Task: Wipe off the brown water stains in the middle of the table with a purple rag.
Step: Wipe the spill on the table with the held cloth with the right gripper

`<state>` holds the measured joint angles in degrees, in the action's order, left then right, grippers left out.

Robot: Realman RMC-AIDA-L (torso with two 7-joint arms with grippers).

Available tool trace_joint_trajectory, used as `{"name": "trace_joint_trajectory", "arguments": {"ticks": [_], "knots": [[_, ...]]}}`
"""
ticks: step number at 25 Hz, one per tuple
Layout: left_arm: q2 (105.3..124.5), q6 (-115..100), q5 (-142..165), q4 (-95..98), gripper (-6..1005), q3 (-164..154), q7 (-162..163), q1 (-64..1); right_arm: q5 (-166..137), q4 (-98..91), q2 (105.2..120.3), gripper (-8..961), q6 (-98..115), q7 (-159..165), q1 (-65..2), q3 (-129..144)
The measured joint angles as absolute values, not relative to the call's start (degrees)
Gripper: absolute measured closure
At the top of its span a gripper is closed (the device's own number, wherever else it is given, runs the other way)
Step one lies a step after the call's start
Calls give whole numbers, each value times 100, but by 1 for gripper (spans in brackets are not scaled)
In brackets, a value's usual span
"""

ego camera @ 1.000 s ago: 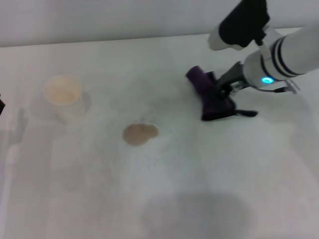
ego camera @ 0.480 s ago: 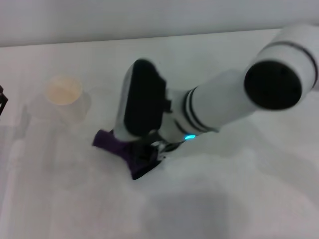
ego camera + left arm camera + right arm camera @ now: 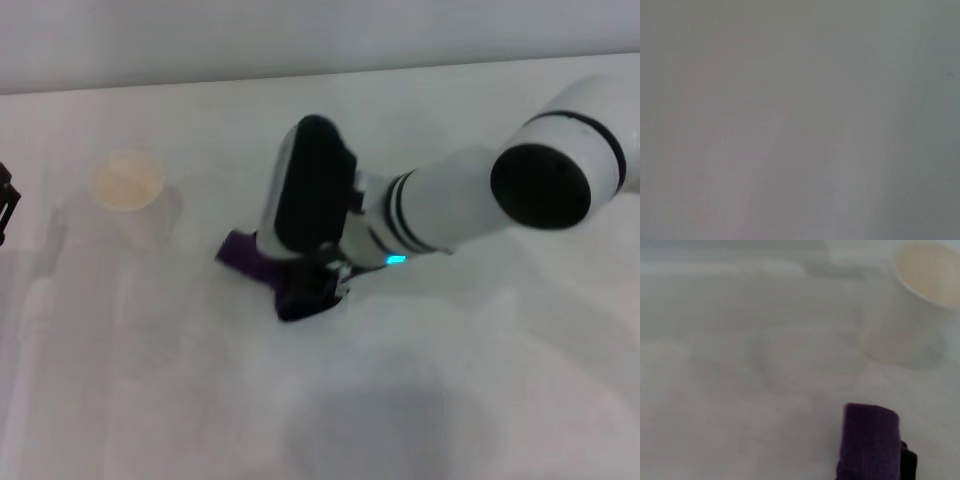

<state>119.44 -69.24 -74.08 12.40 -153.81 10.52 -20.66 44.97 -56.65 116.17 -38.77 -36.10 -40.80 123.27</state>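
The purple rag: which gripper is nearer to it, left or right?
Right. The right gripper is directly at the purple rag mid-table; the left gripper sits far away at the table's left edge.

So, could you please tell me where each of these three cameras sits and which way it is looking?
Head view: from the robot's head, forward and down onto the table; shows the right arm, the right gripper on the purple rag, and the left gripper at the edge.
Left wrist view: only a plain grey-white surface, no robot parts.
Right wrist view: low over the table, facing the paper cup; one dark finger visible.
Shared: head and right wrist views both show rag and cup.
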Motion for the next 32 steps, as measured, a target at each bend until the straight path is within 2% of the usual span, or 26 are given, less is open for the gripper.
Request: {"name": "trace_joint_trajectory", "arguments": {"ticks": [4,10,23,32], "knots": [[11944,-6901,-7410,1222,112,-15381,1209,-2066,4332,-5250,11570,854,-4009,-3606,-4138,11572],[11938,-6914,-7410,1191,112,-15381,1338,-2051,3727,-5281,11583,855,-4310,-3597,-3995,10743],[11935,-6902,-7409,1191,112,-15381,1337,-2043,4502,-6481,11617,855,-4571,-3753,-4165,12609],[11927,-6937,-7452,1180,111,-15381,1336,-2064,3585,-6009,11567,851,-4763,-3279,-3849,11335]]}}
